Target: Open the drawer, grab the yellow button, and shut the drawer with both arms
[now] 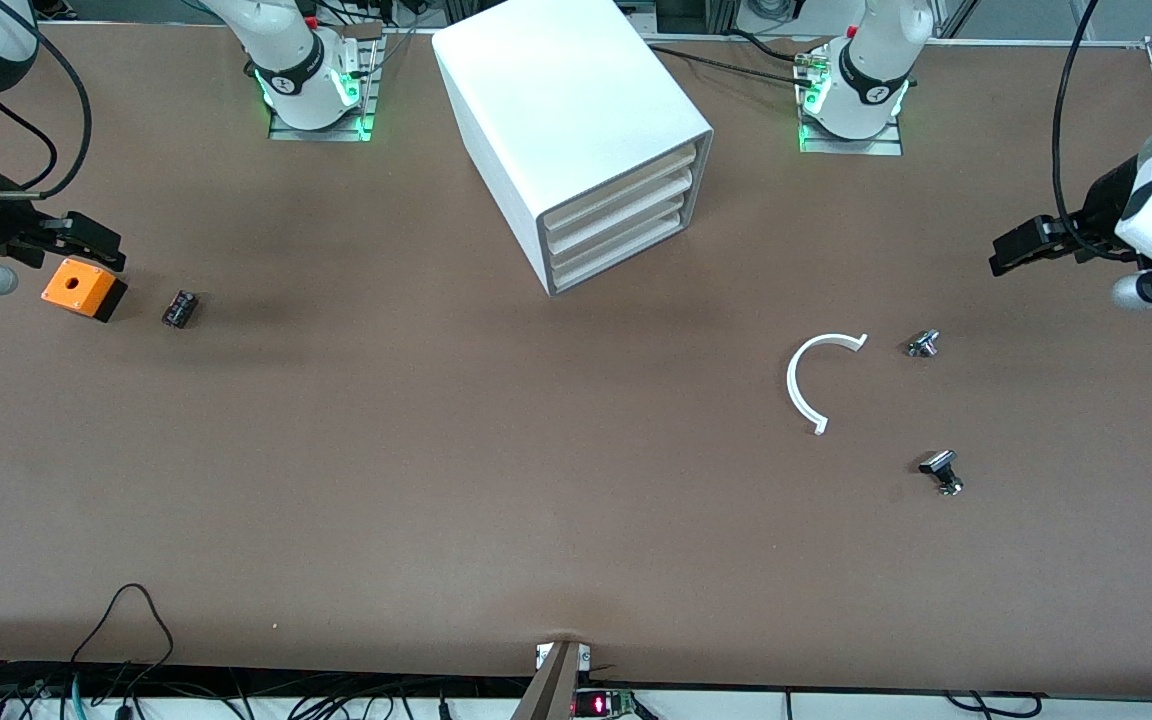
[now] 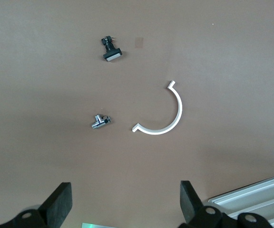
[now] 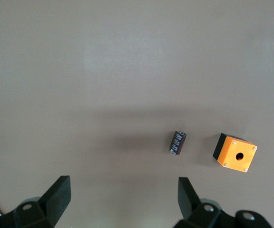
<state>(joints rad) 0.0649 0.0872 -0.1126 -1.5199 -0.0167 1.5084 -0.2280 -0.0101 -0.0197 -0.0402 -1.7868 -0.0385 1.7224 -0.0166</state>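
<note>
Brown table (image 1: 436, 480) spreads wide; the white cabinet (image 1: 576, 130) stands between the bases, drawers shut. Left gripper (image 2: 125, 204) and right gripper (image 3: 122, 202) wait at their ends, fingers spread.

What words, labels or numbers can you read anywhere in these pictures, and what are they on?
None can be read.
Small black block: pale marks on its side, too small to read.
Arm base rings: a small dark mark on each, too blurred to read.
White cabinet and orange cube: no writing visible.
</note>
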